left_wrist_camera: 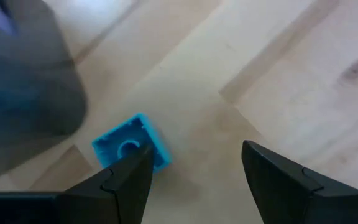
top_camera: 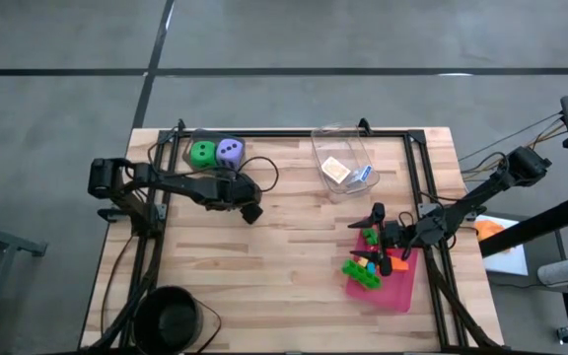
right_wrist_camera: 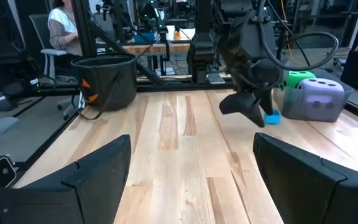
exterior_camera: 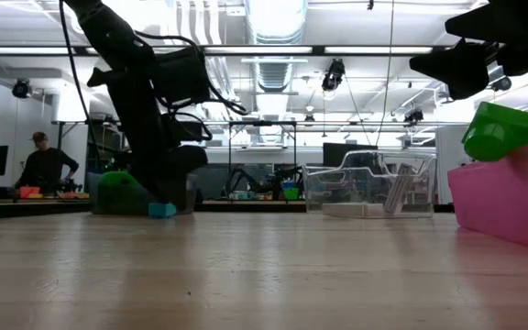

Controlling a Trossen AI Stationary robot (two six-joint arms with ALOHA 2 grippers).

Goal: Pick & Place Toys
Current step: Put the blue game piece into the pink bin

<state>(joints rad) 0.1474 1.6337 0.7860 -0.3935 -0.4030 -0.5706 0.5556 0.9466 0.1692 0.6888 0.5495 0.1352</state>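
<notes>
Currently left gripper (left_wrist_camera: 194, 171) is down at the table (top_camera: 294, 247), fingers spread; blue brick (left_wrist_camera: 131, 142) lies half hidden behind one finger, by the purple die (top_camera: 230, 151). Contact unclear. Right gripper (top_camera: 376, 223) is spread above the pink tray (top_camera: 397, 291), its bricks hard to make out.

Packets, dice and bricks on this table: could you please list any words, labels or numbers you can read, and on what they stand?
No readable text in any view.
Orange-white packet and blue-white packet in the clear plastic box: any print too small to read.
Green die and purple die: dark dots only, no numerals.
Blue brick: no lettering visible.
</notes>
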